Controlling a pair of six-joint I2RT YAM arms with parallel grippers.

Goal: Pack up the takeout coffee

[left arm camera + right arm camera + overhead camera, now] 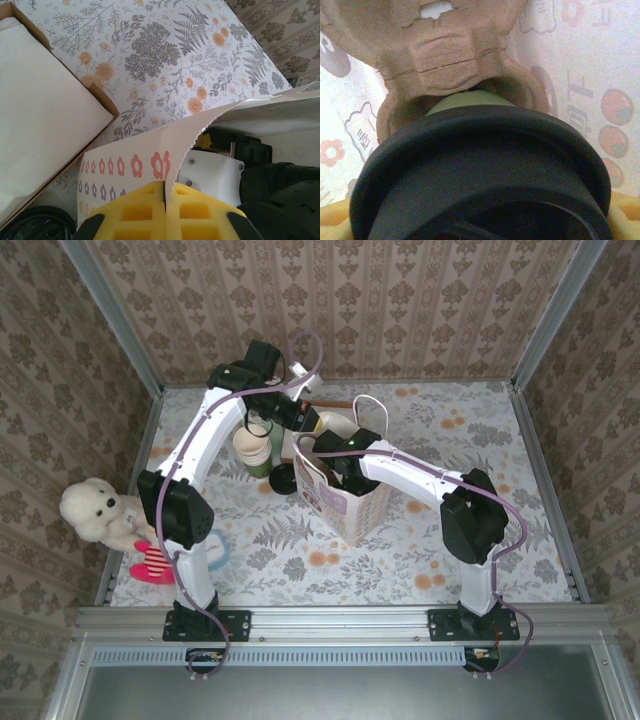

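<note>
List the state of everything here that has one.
Patterned paper bag: upright, open, rim pinched in left hand.
Olive-green paper cup, round black plastic lid: lidded, gripped by right hand, at brown moulded-pulp carrier slot.
Stack of cream paper cups: upright, lidless.

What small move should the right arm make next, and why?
Probably lower the takeout coffee straight into the pulp carrier slot: the cup is lined up with its mouth inside the bag, whose edge the left gripper pinches.

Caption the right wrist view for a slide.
The right end effector holds the takeout coffee at a pulp carrier slot inside the printed bag.
</note>
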